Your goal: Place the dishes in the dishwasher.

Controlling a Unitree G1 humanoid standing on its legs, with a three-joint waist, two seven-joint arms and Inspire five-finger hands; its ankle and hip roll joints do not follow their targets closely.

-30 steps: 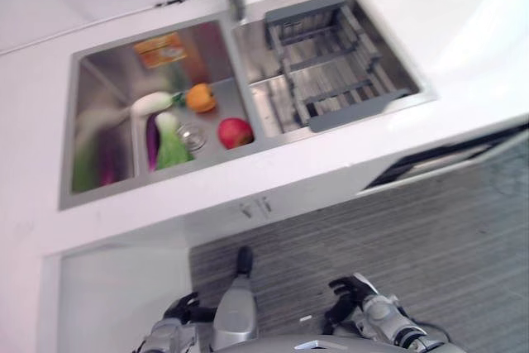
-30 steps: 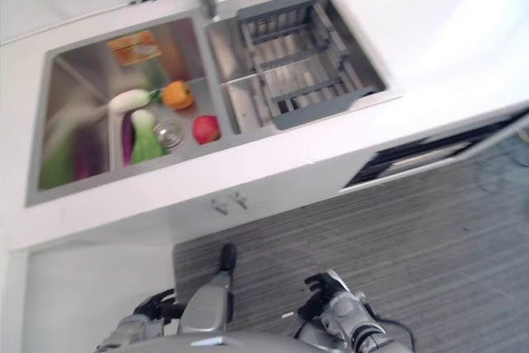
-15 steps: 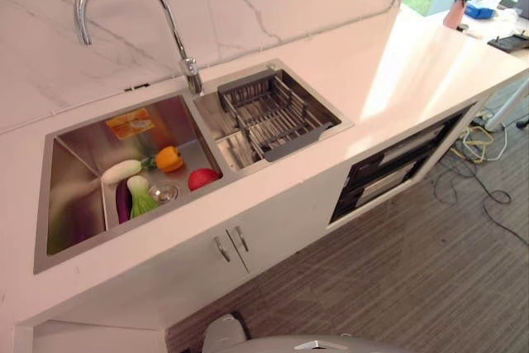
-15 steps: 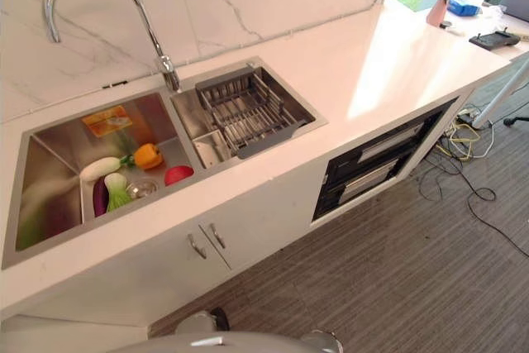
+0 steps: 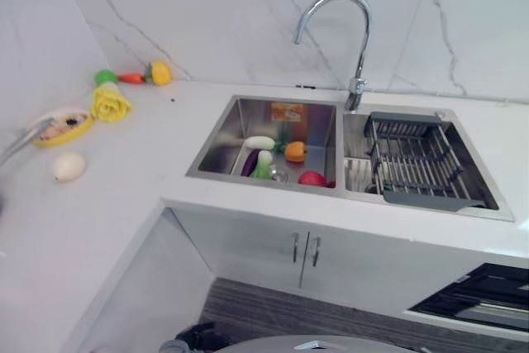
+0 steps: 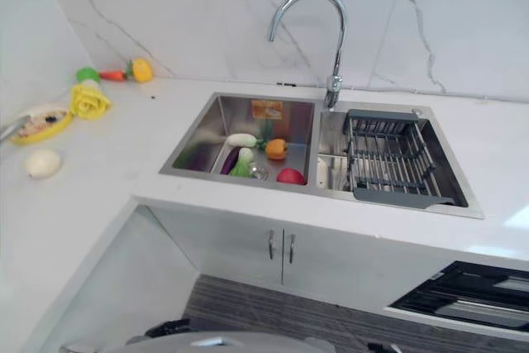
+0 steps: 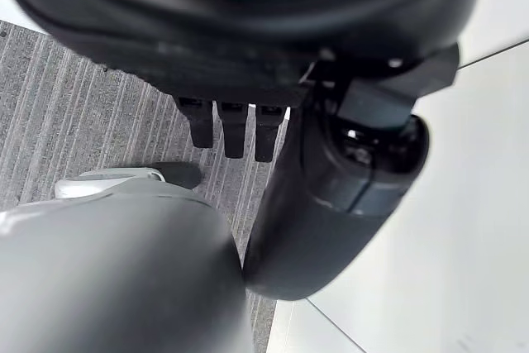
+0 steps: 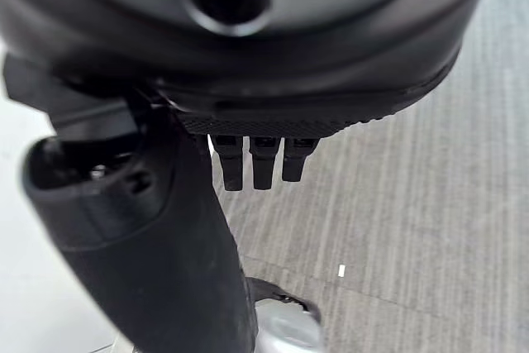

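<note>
A yellow plate (image 5: 59,127) with food bits lies on the white counter at the far left, with a metal utensil (image 5: 16,148) leaning at its edge. The dark dishwasher front (image 5: 488,302) sits under the counter at the lower right. A grey dish rack (image 5: 417,163) with nothing in it fills the sink's right basin. My left hand (image 7: 248,22) hangs over the striped floor beside the white cabinet, fingers (image 7: 231,126) straight and holding nothing. My right hand (image 8: 248,31) hangs the same way, fingers (image 8: 260,163) straight and bare.
The left basin (image 5: 216,142) holds toy vegetables: a white radish, an eggplant, a green leaf, an orange pepper (image 5: 295,151) and a red apple (image 5: 312,178). A curved faucet (image 5: 357,47) stands behind. An egg (image 5: 68,165), a yellow flower (image 5: 110,103) and a carrot (image 5: 131,78) lie on the left counter.
The camera has swung to the left, so the counter's left corner with the plate has come into view. The things in the sink lie as before.
</note>
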